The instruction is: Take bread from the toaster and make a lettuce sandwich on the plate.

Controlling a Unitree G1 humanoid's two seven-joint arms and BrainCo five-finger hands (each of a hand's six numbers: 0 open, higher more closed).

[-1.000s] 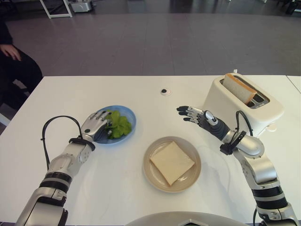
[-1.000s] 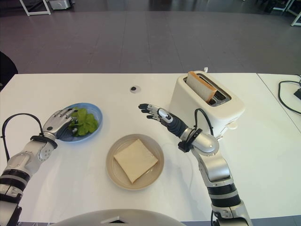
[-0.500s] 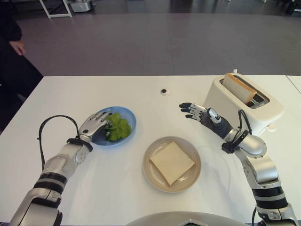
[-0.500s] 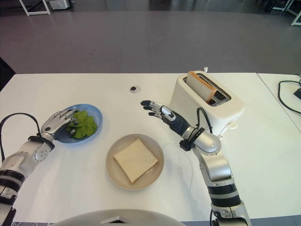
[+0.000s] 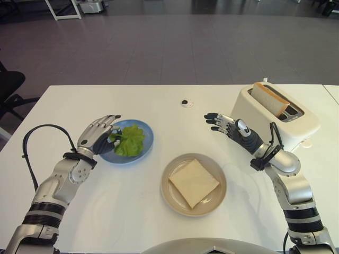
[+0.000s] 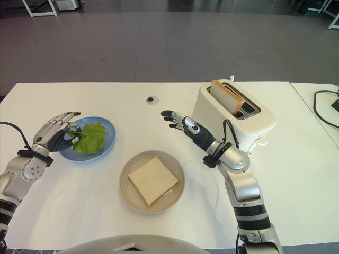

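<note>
**Left hand [image 5: 98,135] on the lettuce [image 5: 128,141], right hand [image 5: 229,126] open by the toaster [image 5: 278,123]**

A tan plate [image 5: 166,183] sits at the near middle of the white table [image 5: 132,211]. One square piece of bread [image 5: 193,182] lies flat on it, turned a little so that a corner points to 12 o'clock.

A blue bowl [image 5: 146,143] stands at 10 o'clock from the plate, apart from it. The lettuce is in the bowl, a single green leaf bunched around the bowl's middle. The left hand is at the bowl's 9 o'clock rim, palm turned toward the leaf. Its fingers are curled loosely, and the thumb and fingertips pinch the leaf's left edge. Whether the leaf is off the bowl's floor cannot be told.

The toaster, white, stands at 2 o'clock from the plate, near the table's far edge. A slice [image 5: 269,98] stands upright in its near slot, its top half above the casing.

The right hand hangs above the table at 1 o'clock from the plate, just left of the toaster and not touching it. Its fingers are stretched out and spread toward 10 o'clock, and it holds nothing.

A small round knob [image 5: 184,102] lies on the table at 12 o'clock from the plate, well apart from everything else.
</note>
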